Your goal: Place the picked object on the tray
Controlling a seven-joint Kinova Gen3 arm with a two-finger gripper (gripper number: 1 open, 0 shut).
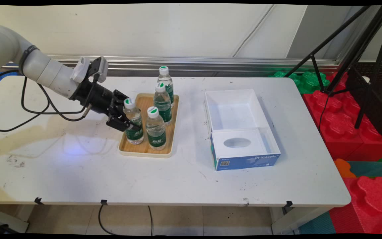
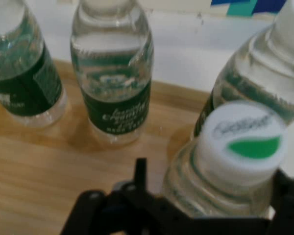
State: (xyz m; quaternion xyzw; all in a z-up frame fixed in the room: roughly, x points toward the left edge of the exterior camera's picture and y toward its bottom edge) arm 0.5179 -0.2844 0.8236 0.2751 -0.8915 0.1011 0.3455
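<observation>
Where the arm comes in from the left, the gripper sits level with the upper half of the near-left bottle on the tray. Its fingers straddle that bottle (one on the far side, one on the near side). In the hand view the fingers are spread, with a sliver of tray showing between one finger and the bottle wall, so they are not yet clamped. The bottle stands upright with its long axis vertical, its white-and-green cap on top and its base on the tray. Three other bottles stand upright just beside it, two on the tray and one that may be just behind it. To the right, well apart on the tabletop, lies an open box.
</observation>
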